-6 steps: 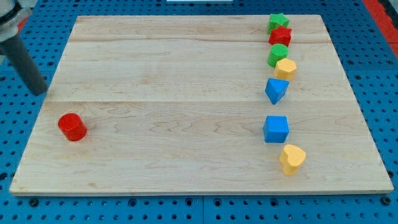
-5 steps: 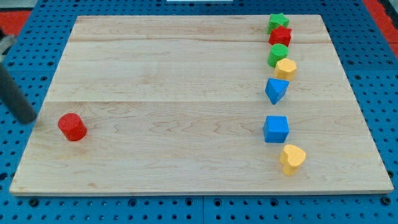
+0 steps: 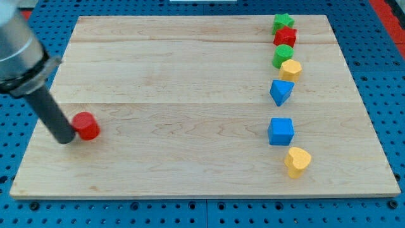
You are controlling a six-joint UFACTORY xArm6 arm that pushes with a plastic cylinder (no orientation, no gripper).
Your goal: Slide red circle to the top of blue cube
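My tip (image 3: 65, 139) is sitting near the tabletop's (image 3: 190, 164) left edge, pressing against the left side of the red circle (image 3: 86, 126). No pincer on this rig, only a bare rod, so there is nothing to report as released or clenched.

The red circle is lying in the left part of the tabletop, a little below mid-height. The blue cube (image 3: 281, 131) is standing well apart, toward the right edge, at nearly the same height. The spot above it, between the blue cube and the blue triangular block (image 3: 281, 92), is showing bare wood.

Key relation: circle is lying directly right of my tip, target far right and slightly up. Judging the push should be running rightward with a slight upward lean; contact looks low-left on the circle, which suits that.
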